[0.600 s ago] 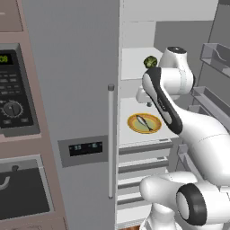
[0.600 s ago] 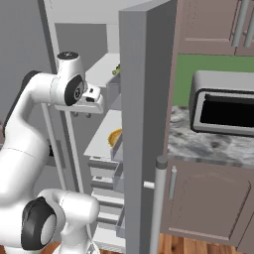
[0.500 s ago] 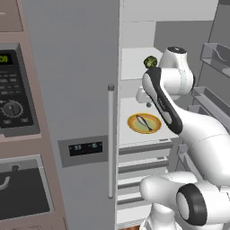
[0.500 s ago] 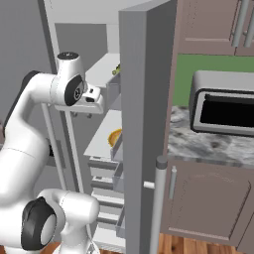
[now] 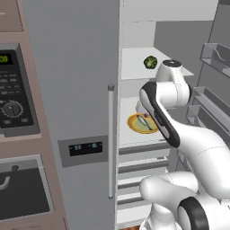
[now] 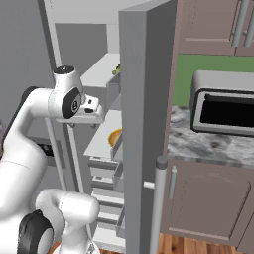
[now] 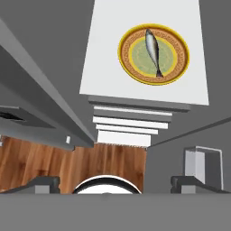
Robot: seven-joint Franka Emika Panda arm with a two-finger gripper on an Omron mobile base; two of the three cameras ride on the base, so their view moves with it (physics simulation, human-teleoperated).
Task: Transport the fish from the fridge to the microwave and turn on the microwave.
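My arm has moved lower in the last instant: my tool [image 7: 115, 182] hangs released above the fish [image 7: 152, 50] (upper right of frame), approach unfinished.

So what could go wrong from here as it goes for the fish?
1. The fish is slender and lies flat on the plate, so the open end effector might close on the rim or nudge the plate.
2. The shelf with the green vegetable sits above, so the arm may clip it.
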